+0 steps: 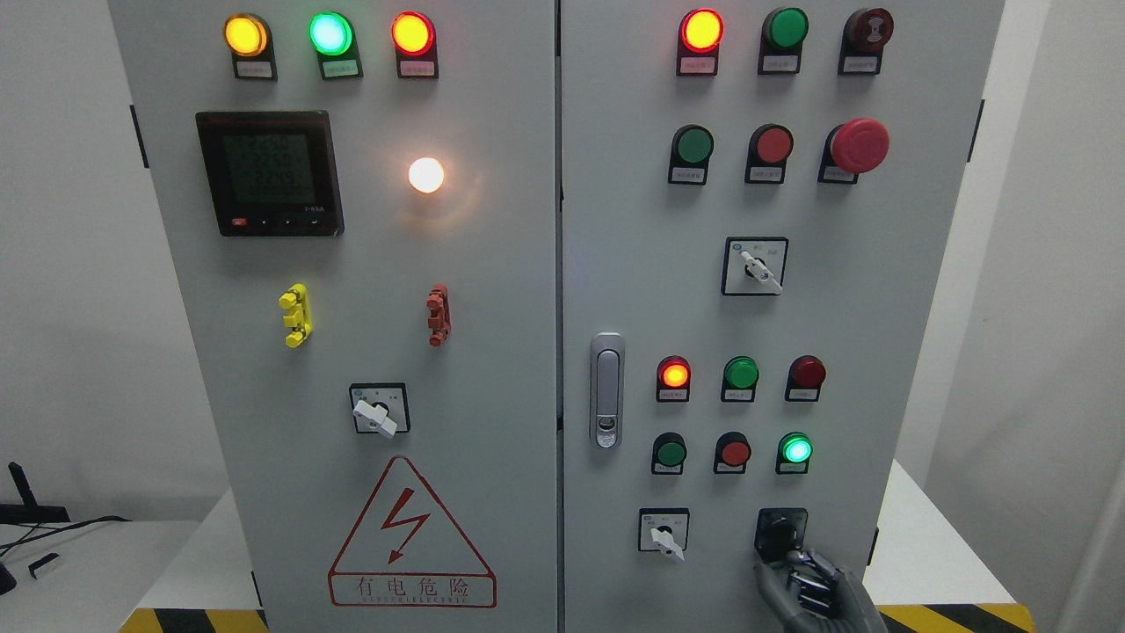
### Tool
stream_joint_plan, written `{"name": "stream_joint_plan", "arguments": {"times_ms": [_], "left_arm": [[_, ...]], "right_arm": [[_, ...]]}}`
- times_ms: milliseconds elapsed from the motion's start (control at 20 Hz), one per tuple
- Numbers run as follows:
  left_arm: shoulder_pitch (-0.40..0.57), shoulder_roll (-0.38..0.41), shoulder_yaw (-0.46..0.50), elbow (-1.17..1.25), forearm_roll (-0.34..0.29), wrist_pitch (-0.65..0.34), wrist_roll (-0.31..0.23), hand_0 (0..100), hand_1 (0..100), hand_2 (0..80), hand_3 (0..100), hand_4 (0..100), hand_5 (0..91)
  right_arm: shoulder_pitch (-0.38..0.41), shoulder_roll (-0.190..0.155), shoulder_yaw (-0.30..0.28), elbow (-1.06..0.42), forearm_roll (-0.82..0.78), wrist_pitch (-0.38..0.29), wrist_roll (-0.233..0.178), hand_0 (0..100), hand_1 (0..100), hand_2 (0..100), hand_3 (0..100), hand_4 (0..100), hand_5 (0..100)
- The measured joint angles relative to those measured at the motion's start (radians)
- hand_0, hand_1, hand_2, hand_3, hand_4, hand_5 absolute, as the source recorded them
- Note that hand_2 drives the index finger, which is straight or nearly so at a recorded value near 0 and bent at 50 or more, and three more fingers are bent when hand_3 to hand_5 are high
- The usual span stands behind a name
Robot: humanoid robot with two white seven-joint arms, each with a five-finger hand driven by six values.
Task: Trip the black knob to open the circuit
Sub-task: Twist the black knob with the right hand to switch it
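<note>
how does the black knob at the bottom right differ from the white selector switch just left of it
The black rotary knob is dark on a black plate; the white-handled selector switch sits on a white plate with a black frame. The right hand reaches the black knob; nothing touches the white switch. Both are on the grey right cabinet door, bottom row.

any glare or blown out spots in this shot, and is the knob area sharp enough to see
Head view: the white lamp is blown out, with a soft halo on the grey door. The meter screen is dim, digits hard to read. Low down, the black knob sits in shadow, detail murky, where the right hand reaches it; the picture bows slightly at the edges.
</note>
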Motion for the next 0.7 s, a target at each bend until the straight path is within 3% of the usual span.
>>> {"name": "stream_joint_plan", "arguments": {"times_ms": [700], "left_arm": [[0.0, 0.0, 0.0, 0.0, 0.0, 0.0, 0.0, 12, 39, 0.0, 0, 0, 0.0]], "right_arm": [[0.005, 0.0, 0.0, -0.001, 0.004, -0.011, -0.006, 45, 83, 50, 100, 97, 92]]}}
